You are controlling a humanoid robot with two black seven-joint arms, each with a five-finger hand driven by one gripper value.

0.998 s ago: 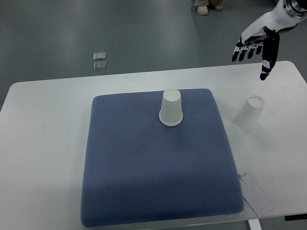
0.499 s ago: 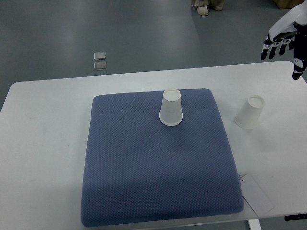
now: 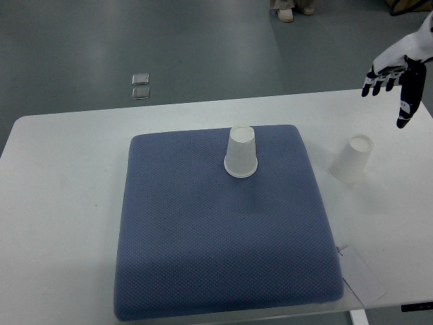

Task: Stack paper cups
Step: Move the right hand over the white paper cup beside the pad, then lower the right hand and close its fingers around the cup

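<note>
While neither cup is held, each line below is a judgement from the one view.

Cup on the pad point(image 3: 241, 154): upside down on the blue pad point(image 3: 216, 237), near its far edge.
Cup on the table point(image 3: 352, 159): upside down on the white table point(image 3: 61, 203), just beside the pad's right edge, well apart from the first.
Right hand point(image 3: 396, 71): above the table's far right corner, fingers spread, holding nothing.
Left hand: not in view.
Handling: probably very light, thin-walled, easily crushed or tipped.
Grasp: around the side wall, gently, below the upturned base.
</note>
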